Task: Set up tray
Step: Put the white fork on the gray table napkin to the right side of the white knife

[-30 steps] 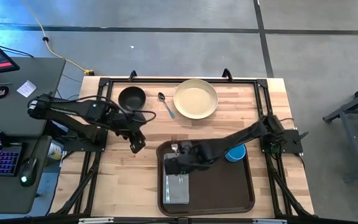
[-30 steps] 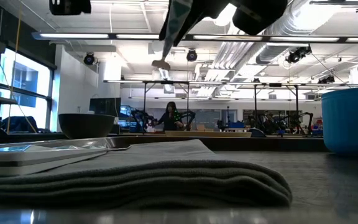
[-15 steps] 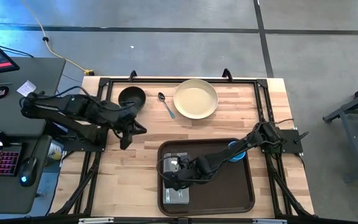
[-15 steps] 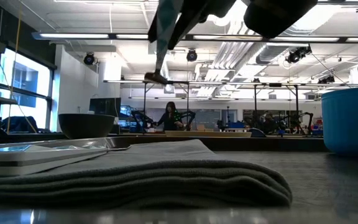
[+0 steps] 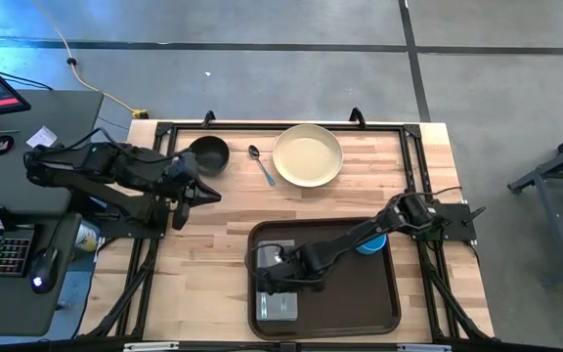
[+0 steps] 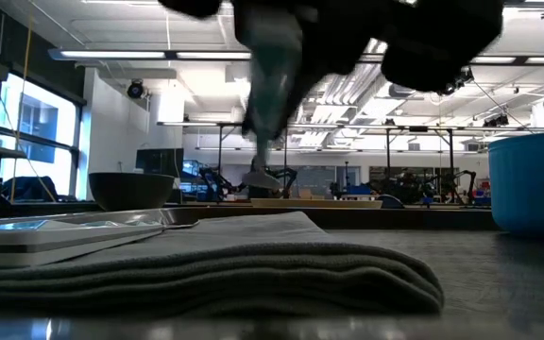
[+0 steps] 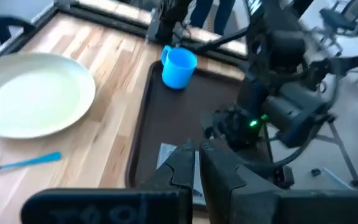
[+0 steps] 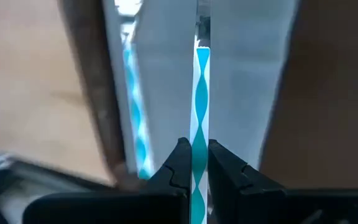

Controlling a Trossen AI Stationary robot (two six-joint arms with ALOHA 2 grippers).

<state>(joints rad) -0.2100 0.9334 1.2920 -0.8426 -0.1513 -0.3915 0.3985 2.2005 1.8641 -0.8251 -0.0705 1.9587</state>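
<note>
Scene: a wooden surface (image 5: 213,284) is seen from above, with two dark arms reaching in from either side.
Tray: the dark brown tray (image 5: 360,293) lies flat at the near edge, directly under the right claw.
Right claw: the right claw (image 5: 274,279) is lowered over the tray's left part, clenched on a thin utensil with a teal and white twisted handle (image 8: 201,124), which is gripped between the fingertips (image 8: 180,163) and held just above a grey folded napkin (image 5: 280,298).
Other utensil: a second teal-handled piece (image 8: 132,93) appears to lie on the napkin just beside the held one.
Left claw: the left claw (image 5: 186,191) is parked well away from the tray, beside a dark bowl (image 5: 208,154); its fingers (image 7: 185,165) are drawn close together and nothing is held.
Cup: a blue cup (image 7: 179,67) stands on the tray, behind the right arm.
Still off the tray: a cream plate (image 5: 307,155) and a spoon (image 5: 261,164) lie well beyond the right claw.
Handling of the tray: it is judged stiff, fairly light and smooth; once loaded, contents could slide.
Where to hold: the low raised rim, at a long side, is judged best.
</note>
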